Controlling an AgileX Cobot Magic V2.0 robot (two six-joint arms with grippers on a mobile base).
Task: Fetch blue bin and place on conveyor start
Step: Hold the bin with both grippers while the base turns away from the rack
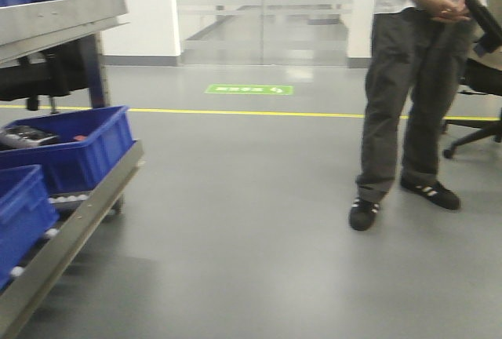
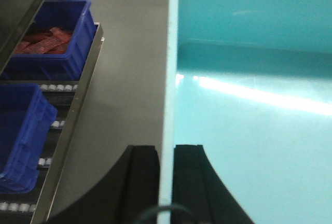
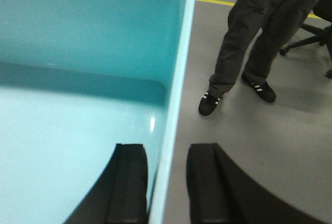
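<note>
Snugly — blue bin (image 2: pixel 249 130) in left hand (image 2: pixel 166 154)

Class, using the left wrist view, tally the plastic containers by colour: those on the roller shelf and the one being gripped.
Dark blue crates: 2
Pale turquoise blue bin: 1
Total: 3

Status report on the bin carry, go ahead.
Left fingers shut on blue bin wall. Right fingers straddle opposite wall, clamp unclear. Bin looks empty. Person standing ahead right; conveyor not in view.
</note>
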